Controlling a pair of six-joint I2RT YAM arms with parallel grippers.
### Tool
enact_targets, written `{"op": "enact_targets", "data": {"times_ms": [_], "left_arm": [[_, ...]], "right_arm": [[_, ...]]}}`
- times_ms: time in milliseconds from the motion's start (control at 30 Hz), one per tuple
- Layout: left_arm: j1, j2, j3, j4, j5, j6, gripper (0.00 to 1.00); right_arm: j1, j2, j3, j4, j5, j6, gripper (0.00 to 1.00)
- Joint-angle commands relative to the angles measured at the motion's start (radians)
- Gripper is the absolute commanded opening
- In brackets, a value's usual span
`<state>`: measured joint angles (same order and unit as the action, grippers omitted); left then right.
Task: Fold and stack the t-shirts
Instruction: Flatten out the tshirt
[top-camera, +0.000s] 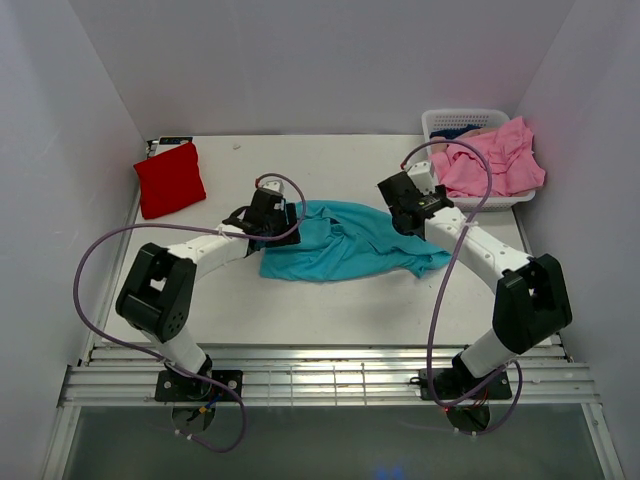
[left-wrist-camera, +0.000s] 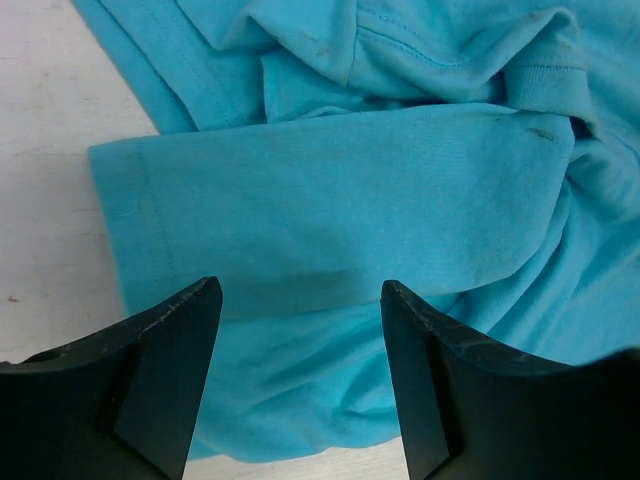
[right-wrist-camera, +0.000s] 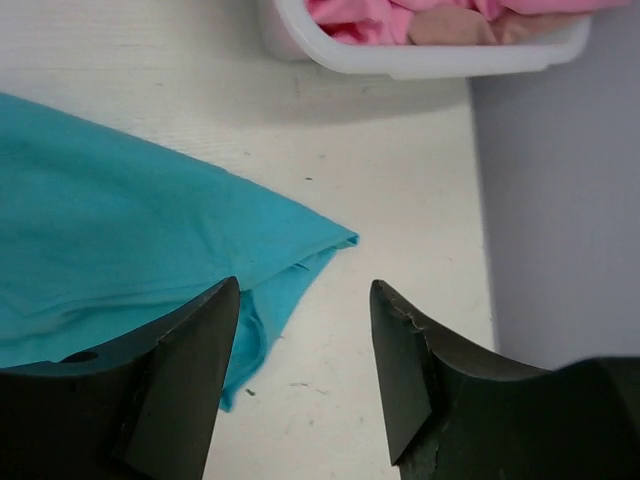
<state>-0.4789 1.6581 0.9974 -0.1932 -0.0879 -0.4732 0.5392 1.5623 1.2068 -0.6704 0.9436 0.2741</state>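
While teal shirt (top-camera: 345, 243) is lying crumpled mid-table between the arms | left claw (left-wrist-camera: 300, 292) is hanging wide open over its cloth, gripping nothing | right claw (right-wrist-camera: 305, 290) is gaping beside its corner, holding nothing | red shirt (top-camera: 169, 178) is sitting far left | pink shirts (top-camera: 495, 158) are filling basket (top-camera: 440, 120)

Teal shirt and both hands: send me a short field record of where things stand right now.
teal shirt: crumpled, unfolded, centre, between the hands
red shirt: folded, far left
pink shirts: heaped in basket, far right
left hand: open, over the teal sleeve, nothing gripped
right hand: open, empty, at the teal shirt's right corner
stack: not yet started
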Motion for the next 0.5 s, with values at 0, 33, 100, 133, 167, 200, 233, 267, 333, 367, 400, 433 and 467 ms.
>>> {"op": "enact_targets", "data": {"times_ms": [0, 33, 100, 133, 167, 200, 233, 267, 333, 367, 400, 433, 467], "left_arm": [[-0.018, 0.006, 0.035, 0.060, 0.034, -0.010, 0.76], [-0.021, 0.012, 0.035, 0.069, 0.031, -0.010, 0.76], [-0.023, 0.031, 0.037, 0.096, 0.024, -0.012, 0.76], [-0.024, 0.040, 0.040, 0.101, 0.024, -0.010, 0.76], [-0.023, 0.048, 0.044, 0.103, 0.022, -0.008, 0.76], [-0.024, 0.058, 0.050, 0.106, 0.011, -0.010, 0.76], [-0.024, 0.071, 0.050, 0.109, 0.001, -0.012, 0.75], [-0.024, 0.075, 0.049, 0.113, -0.009, -0.015, 0.75], [-0.024, 0.083, 0.040, 0.130, -0.042, -0.013, 0.75], [-0.024, 0.085, 0.037, 0.133, -0.053, -0.012, 0.75], [-0.024, 0.086, 0.037, 0.135, -0.071, -0.010, 0.75], [-0.024, 0.086, 0.035, 0.136, -0.084, -0.010, 0.75], [-0.024, 0.083, 0.035, 0.136, -0.096, -0.010, 0.75]], "right_arm": [[-0.001, -0.098, 0.007, 0.215, -0.227, -0.138, 0.61], [-0.001, -0.116, -0.010, 0.273, -0.320, -0.166, 0.60], [-0.004, -0.125, -0.044, 0.369, -0.511, -0.191, 0.57], [-0.005, -0.108, -0.036, 0.402, -0.566, -0.199, 0.56], [-0.005, -0.088, -0.024, 0.410, -0.604, -0.199, 0.54], [-0.005, -0.043, -0.012, 0.416, -0.668, -0.197, 0.51], [-0.005, -0.019, 0.003, 0.448, -0.705, -0.199, 0.50], [-0.005, -0.002, 0.007, 0.478, -0.739, -0.202, 0.50], [-0.005, 0.056, 0.019, 0.549, -0.836, -0.210, 0.49], [-0.005, 0.099, 0.031, 0.560, -0.860, -0.211, 0.49], [-0.004, 0.120, 0.046, 0.569, -0.897, -0.214, 0.49], [-0.005, 0.145, 0.086, 0.574, -0.916, -0.217, 0.49], [-0.004, 0.184, 0.103, 0.580, -0.931, -0.226, 0.48]]}}
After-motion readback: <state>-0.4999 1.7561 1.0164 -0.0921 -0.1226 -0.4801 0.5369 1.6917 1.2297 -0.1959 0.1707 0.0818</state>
